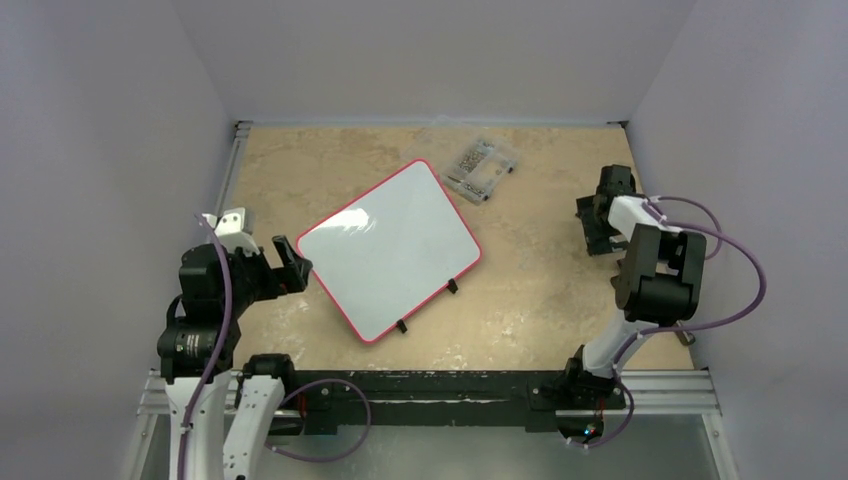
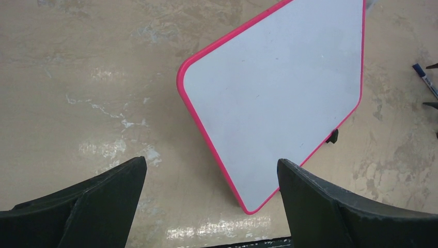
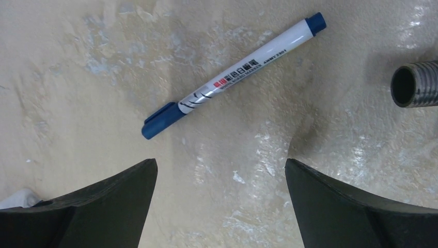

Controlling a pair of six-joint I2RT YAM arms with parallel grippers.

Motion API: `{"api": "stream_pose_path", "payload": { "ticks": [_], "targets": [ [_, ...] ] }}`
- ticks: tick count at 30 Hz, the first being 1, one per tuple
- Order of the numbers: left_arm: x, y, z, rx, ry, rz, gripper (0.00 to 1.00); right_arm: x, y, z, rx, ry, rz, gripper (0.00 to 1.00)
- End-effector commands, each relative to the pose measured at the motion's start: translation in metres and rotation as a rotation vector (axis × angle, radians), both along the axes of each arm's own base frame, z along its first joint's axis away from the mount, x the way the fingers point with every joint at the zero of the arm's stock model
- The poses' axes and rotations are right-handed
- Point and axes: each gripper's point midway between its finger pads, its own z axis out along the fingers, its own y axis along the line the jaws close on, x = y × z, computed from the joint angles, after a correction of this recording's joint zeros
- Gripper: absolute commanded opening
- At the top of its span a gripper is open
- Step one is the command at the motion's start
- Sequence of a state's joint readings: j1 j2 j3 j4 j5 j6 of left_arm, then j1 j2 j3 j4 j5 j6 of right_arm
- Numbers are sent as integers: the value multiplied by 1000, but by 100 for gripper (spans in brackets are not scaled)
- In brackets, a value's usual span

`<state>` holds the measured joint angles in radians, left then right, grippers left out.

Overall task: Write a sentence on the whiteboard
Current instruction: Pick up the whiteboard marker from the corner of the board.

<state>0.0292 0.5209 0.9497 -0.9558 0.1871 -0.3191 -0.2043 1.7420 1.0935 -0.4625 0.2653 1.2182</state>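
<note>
marker upper centre, diagonal, just above spread right gripper (nearer arm) | left gripper spread, empty | whiteboard seemingly blank

- A beige, marble-patterned table top, with plain pale walls on three sides.
- A small clear plastic box of screws, lying askew near the table's far edge.
- A white marker with its blue cap on, lying flat and slanted on the table's right side.
- The open end of a ribbed grey tube, near the marker but apart from it.
</note>
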Motion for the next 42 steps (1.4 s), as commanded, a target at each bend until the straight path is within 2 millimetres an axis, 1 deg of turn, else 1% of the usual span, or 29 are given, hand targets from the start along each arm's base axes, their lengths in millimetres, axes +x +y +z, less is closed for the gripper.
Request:
{"api": "stream_pose_path", "payload": {
  "ticks": [1, 5, 10, 13, 16, 18, 19, 22, 25, 26, 28, 31, 35, 41, 42],
  "targets": [
    [3, -7, 7, 1, -62, -56, 100, 24, -15, 24, -33, -75, -65, 96],
    [0, -9, 10, -1, -94, -60, 100, 28, -24, 20, -63, -52, -104, 95],
    [-3, -7, 12, 0, -116, -49, 100, 33, -30, 7, -60, 4, -139, 91],
    [-5, -6, 13, 3, -127, -41, 100, 33, -34, 5, -78, 46, -155, 85],
    [-6, -5, 14, 5, -132, -31, 100, 28, -38, 1, -94, 98, -161, 81],
    [-7, -4, 14, 7, -135, -25, 100, 22, -37, -5, -85, 142, -159, 80],
    [-8, -7, 14, 6, -136, -41, 100, 20, -37, -7, -85, 162, -157, 79],
    [-9, -8, 14, 8, -135, -45, 100, 16, -37, -10, -89, 212, -144, 71],
    [-11, -8, 14, 11, -136, -45, 100, 13, -35, -15, -81, 257, -129, 66],
    [-11, -8, 13, 12, -136, -44, 100, 12, -38, -15, -92, 268, -132, 61],
    [-12, -8, 13, 14, -138, -44, 100, 12, -37, -15, -95, 276, -119, 50],
    [-13, -7, 13, 19, -141, -41, 100, 13, -32, -16, -93, 273, -107, 39],
    [-14, -8, 14, 20, -144, -48, 100, 17, -22, -14, -108, 269, -68, 33],
    [-15, -7, 14, 24, -150, -41, 100, 24, 5, -18, -76, 236, 3, 16],
    [-15, -6, 14, 26, -149, -39, 100, 25, 10, -20, -66, 231, 15, 15]
  ]
}}
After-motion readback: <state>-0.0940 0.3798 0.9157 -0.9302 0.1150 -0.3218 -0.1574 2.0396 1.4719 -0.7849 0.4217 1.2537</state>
